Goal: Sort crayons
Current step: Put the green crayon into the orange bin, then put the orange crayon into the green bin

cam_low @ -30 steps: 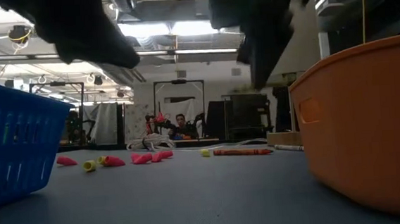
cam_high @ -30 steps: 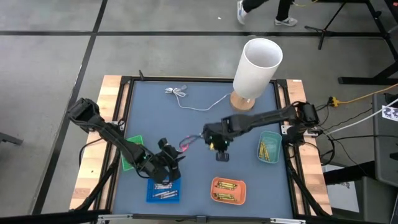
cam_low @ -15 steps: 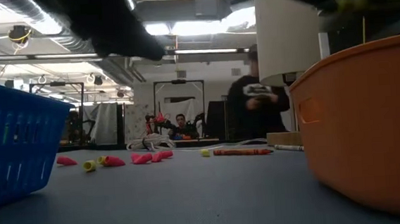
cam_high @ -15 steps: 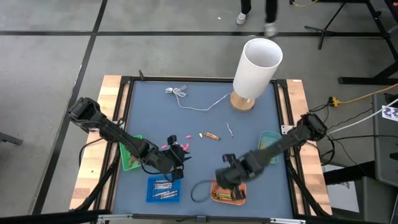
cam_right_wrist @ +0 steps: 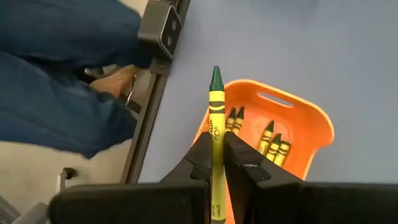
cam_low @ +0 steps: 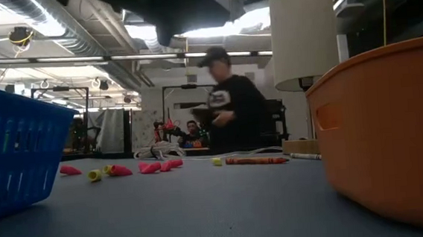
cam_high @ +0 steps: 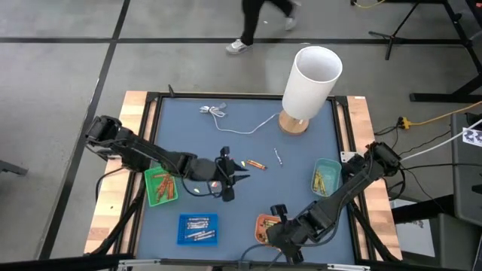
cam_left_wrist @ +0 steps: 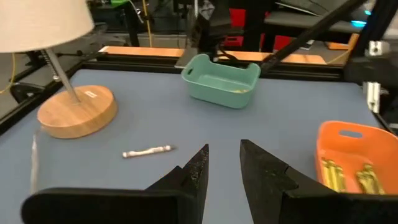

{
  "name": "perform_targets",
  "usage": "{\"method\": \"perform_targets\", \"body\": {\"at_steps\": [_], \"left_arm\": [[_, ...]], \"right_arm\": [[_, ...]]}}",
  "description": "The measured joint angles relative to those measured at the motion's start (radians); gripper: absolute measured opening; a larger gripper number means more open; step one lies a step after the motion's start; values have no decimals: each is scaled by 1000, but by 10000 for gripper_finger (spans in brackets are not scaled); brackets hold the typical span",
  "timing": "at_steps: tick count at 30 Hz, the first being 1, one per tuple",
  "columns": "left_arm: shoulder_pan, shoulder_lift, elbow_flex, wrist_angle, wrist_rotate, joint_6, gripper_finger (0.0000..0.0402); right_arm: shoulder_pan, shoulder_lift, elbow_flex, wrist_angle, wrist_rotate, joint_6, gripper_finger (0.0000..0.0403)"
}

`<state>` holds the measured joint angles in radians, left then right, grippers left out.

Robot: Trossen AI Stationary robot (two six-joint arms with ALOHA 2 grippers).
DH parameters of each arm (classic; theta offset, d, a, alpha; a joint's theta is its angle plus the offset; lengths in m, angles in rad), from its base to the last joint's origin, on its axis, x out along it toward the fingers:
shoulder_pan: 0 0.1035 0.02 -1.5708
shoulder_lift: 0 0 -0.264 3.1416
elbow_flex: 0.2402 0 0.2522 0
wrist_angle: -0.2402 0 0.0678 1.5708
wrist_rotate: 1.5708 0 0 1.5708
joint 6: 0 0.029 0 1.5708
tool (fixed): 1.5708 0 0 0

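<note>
Over the bench (cam_high: pixel 188 113) front edge, the right tool (cam_right_wrist: pixel 216 163) pinches a yellow crayon (cam_right_wrist: pixel 215 130) above the orange tray (cam_right_wrist: pixel 311 134), seemingly to drop it among matching ones. Mid-bench, the left tool (cam_left_wrist: pixel 222 163), spread and empty, hovers near loose crayons (cam_high: pixel 256 164), likely choosing one.
</note>
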<state>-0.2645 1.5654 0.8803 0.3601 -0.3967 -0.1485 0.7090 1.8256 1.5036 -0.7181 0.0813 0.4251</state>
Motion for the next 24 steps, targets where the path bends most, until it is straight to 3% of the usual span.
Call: {"method": "perform_targets", "body": {"at_steps": [10,17,24], "left_arm": [[121,0,0,2,140,52,77],[176,12,0,22,238,55,105],[198,137,0,227,265,59,141]], "right_arm": [[-3,9,0,0,13,89,28],[-2,9,0,-1,6,150,98],[-2,9,0,-23,5,147,127]]}}
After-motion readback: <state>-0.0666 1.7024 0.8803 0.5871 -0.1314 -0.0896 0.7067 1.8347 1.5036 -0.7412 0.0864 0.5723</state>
